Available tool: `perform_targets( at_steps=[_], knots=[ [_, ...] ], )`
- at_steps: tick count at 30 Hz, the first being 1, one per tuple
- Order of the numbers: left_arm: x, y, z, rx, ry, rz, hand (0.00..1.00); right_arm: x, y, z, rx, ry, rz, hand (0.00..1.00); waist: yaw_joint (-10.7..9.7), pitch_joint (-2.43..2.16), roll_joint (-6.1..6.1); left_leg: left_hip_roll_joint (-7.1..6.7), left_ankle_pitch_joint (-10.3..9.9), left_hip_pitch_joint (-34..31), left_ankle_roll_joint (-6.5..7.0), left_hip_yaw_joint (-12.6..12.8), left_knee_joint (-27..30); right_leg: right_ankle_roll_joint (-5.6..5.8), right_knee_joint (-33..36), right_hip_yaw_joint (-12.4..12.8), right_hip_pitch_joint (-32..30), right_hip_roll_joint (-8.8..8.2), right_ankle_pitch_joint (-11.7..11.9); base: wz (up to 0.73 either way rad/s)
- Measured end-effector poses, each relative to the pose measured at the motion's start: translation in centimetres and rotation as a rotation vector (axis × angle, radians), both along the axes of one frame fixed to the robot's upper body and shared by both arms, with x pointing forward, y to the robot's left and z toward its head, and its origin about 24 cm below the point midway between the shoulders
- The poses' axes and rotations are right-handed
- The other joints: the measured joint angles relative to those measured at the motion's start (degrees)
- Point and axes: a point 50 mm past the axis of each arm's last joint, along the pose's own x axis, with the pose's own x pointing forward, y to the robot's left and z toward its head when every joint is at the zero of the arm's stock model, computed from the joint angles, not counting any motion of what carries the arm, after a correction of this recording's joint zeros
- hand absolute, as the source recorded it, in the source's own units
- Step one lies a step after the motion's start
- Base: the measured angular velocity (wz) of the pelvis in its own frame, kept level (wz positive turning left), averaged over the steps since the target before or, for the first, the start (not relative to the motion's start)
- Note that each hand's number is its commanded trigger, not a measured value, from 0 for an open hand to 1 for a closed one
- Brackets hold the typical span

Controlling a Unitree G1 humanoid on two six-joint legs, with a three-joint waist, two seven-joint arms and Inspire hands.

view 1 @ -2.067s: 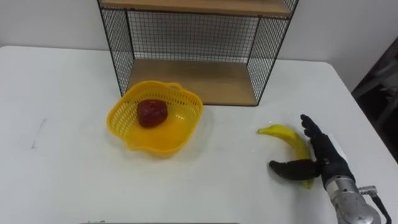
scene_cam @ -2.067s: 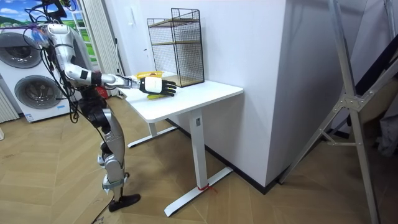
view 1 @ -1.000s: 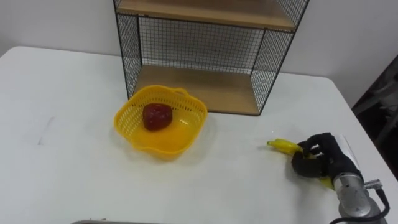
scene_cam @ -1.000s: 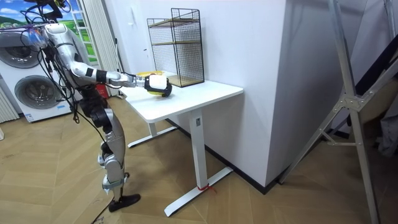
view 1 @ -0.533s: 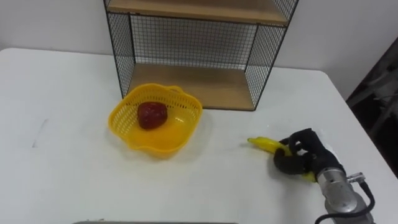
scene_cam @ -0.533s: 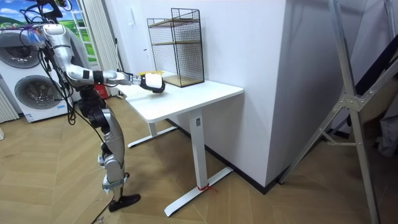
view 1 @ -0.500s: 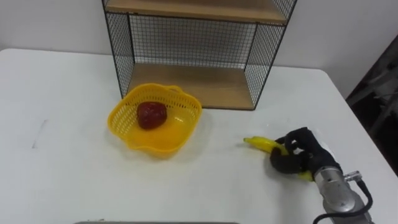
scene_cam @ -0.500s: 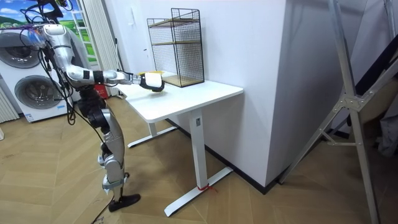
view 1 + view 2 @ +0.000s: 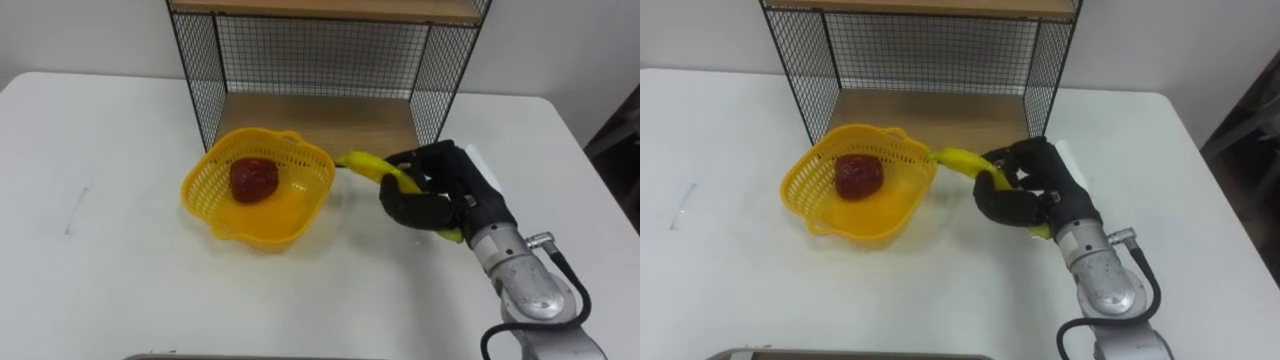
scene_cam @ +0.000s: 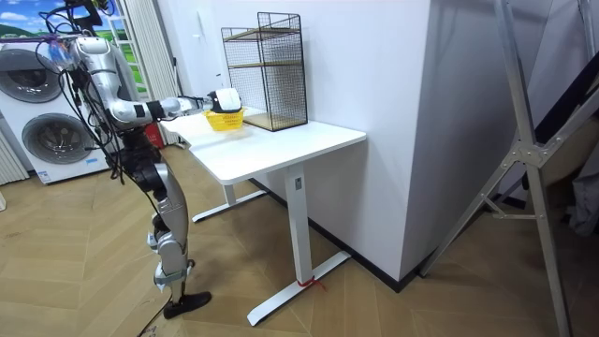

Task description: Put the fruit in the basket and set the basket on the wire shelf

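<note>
in the right hand [image 9: 440, 195] — banana [image 9: 372, 167], tip toward basket [image 9: 258, 190]

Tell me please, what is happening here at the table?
The robot stands at a white table and its right hand is curled round a banana, held with its tip close to the right rim of the yellow basket. A red fruit already lies in the basket. The basket stands on the table in front of the wire shelf, not yet on it.
</note>
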Motion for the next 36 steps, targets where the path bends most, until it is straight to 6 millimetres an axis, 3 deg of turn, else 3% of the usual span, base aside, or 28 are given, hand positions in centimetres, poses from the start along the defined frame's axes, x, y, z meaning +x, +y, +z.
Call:
perform_targets(
  at_steps=[8,14,18,25,34,35,36],
  knots=[
    [-0.7,-0.1,-0.3,-0.009,0.032,-0.002,0.00,0.1,0.2,0.3,0.001,-0.019,0.001,1.00,0.43,-0.18,-0.27,-0.01,0.00,0.20,0.00,0.14,-0.02,0.00,0.04,0.09,0.13,0.00,0.00,0.00],
    [-1.1,-0.3,-0.5,-0.023,0.068,-0.016,0.00,0.9,1.8,2.7,-0.020,-0.127,0.064,1.00,1.82,0.22,-0.55,-0.02,0.00,0.07,0.00,0.02,0.08,0.00,0.01,0.05,0.08,0.01,0.00,0.00],
    [-0.5,-0.6,-0.6,-0.042,0.065,-0.042,0.00,1.9,3.8,4.1,-0.093,-0.203,0.125,1.00,2.31,0.33,-0.78,-0.04,0.00,-0.51,0.00,-0.10,0.24,-0.01,-0.07,-0.01,-0.27,0.01,0.00,0.00],
    [0.4,-0.5,-0.5,-0.040,0.049,-0.052,0.00,2.3,5.1,4.9,-0.129,-0.245,0.180,1.00,4.01,0.36,-1.02,-0.05,0.01,-0.82,0.00,-0.42,0.22,0.00,-0.07,-0.34,-0.49,0.01,0.00,0.01],
    [1.7,0.3,-0.3,-0.031,0.030,-0.064,0.00,3.2,6.4,4.6,-0.247,-0.232,0.283,0.98,7.11,0.42,-2.05,-0.05,0.01,-0.81,0.00,-1.02,0.10,0.00,-0.07,-1.30,-0.35,-0.04,0.00,0.03],
    [1.7,0.3,-0.3,-0.032,0.029,-0.065,0.00,3.3,6.5,4.7,-0.255,-0.233,0.284,0.65,7.35,0.45,-2.08,-0.05,0.01,-0.87,0.00,-1.14,0.07,-0.01,-0.07,-1.51,-0.35,-0.05,0.00,0.08],
    [1.8,0.3,-0.3,-0.033,0.030,-0.064,0.00,3.7,6.5,4.7,-0.261,-0.230,0.285,0.18,7.56,0.47,-2.17,-0.09,0.01,-0.90,0.00,-1.44,0.05,0.00,-0.07,-1.65,-0.27,-0.06,0.00,0.09]
  ],
)
